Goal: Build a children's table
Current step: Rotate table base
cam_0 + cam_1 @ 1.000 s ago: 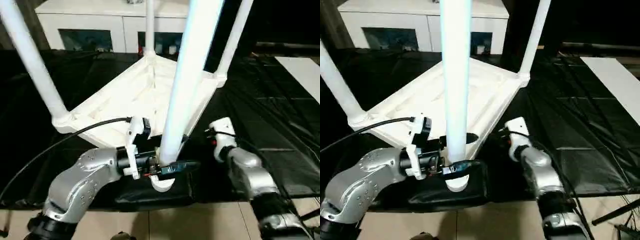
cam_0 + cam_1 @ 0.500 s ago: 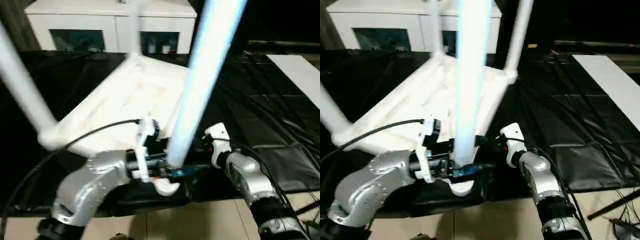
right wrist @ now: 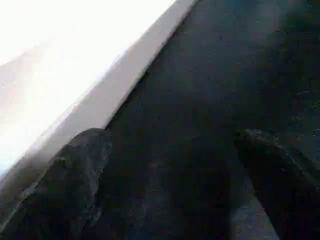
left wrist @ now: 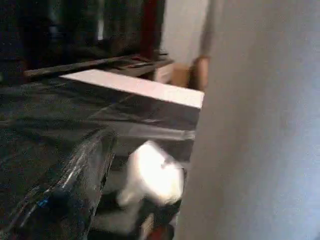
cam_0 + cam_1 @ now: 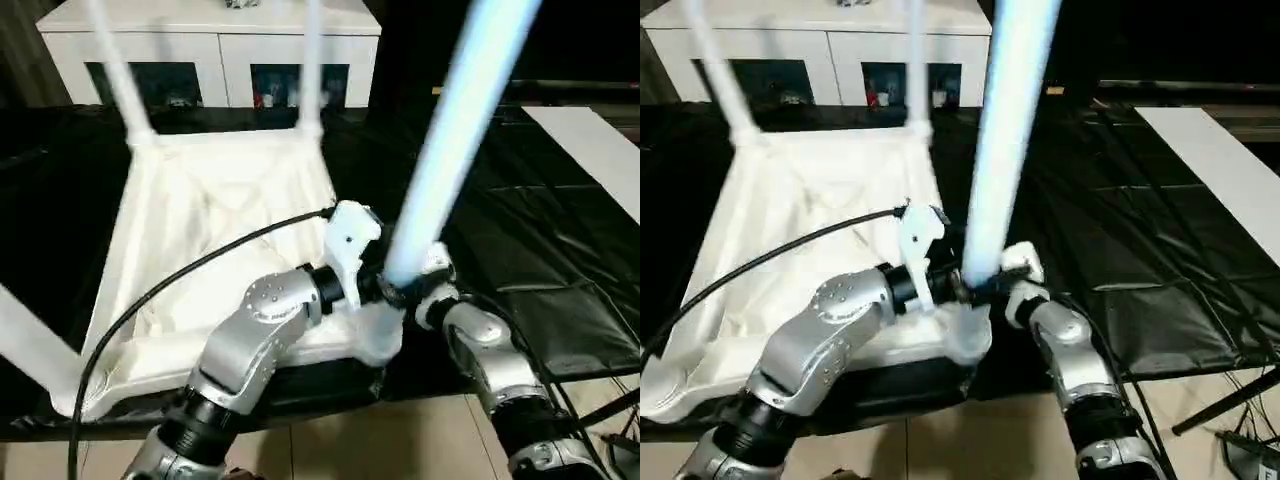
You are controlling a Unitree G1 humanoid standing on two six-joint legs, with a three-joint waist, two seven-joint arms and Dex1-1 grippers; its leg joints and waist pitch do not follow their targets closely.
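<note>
1. The tabletop lies underside up on the black cloth, with two far legs upright in their sockets. A near-left leg runs out of the head view.
2. The near-right leg stands about upright. If it is only part-seated in its corner socket, a sideways push could jam it crooked or pop it out.
3. The left gripper sits right at that leg's base, and the leg looms close in the left wrist view. I cannot tell whether it is clamped on the leg or merely beside it — if loose, the leg may topple when the arm shifts.
4. The right gripper is spread wide and empty. Its fingers hover over the cloth just beside the tabletop's edge, so closing now would likely pinch cloth rather than plastic.
5. The socket corner lies near the front edge of the covered surface. Pressing down there could tip or slide the whole table toward the floor.
6. The left arm's cable drapes across the ribs and could snag on them.
</note>
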